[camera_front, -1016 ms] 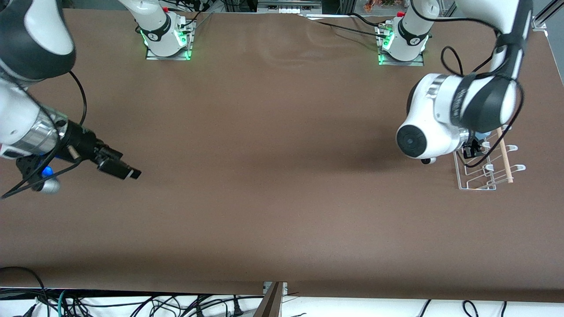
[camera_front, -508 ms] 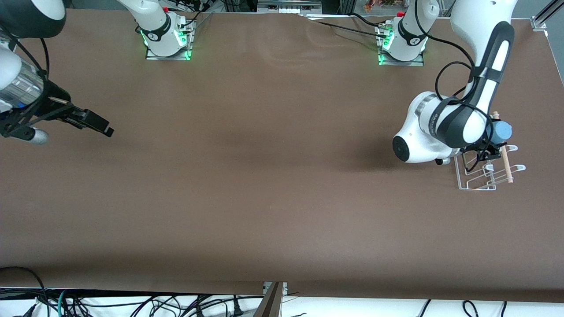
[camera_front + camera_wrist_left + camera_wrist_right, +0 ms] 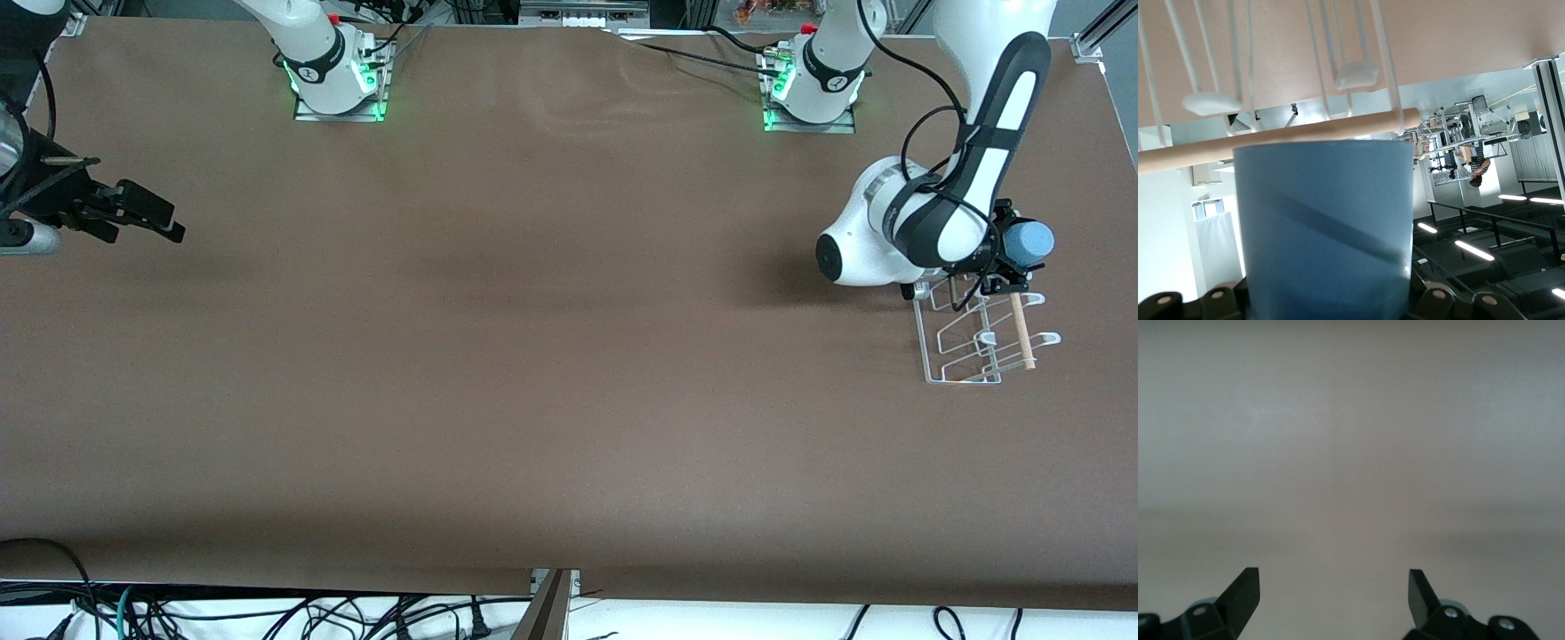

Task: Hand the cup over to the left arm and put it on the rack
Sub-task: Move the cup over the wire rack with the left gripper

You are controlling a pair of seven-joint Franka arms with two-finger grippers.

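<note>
My left gripper (image 3: 1010,256) is shut on the light-blue cup (image 3: 1031,241) and holds it on its side over the end of the white wire rack (image 3: 944,348) that lies farther from the front camera. In the left wrist view the cup (image 3: 1325,227) fills the lower middle and hides the fingertips. Just past its rim run the rack's wooden dowel (image 3: 1271,137) and its looped prongs (image 3: 1353,72). Over the table's edge at the right arm's end, my right gripper (image 3: 163,222) stands open; in the right wrist view the right gripper (image 3: 1333,593) has only bare table between its fingers.
The brown table (image 3: 551,356) spreads wide between the two arms. The dowel (image 3: 1021,332) lies along the rack's side toward the table's edge at the left arm's end. Both arm bases (image 3: 336,76) stand along the edge farthest from the front camera. Cables hang below the edge nearest it.
The left arm has swung the cup out from under its wrist to the rack's dowel end. The right arm has drawn back toward its end of the table, its gripper still open.
</note>
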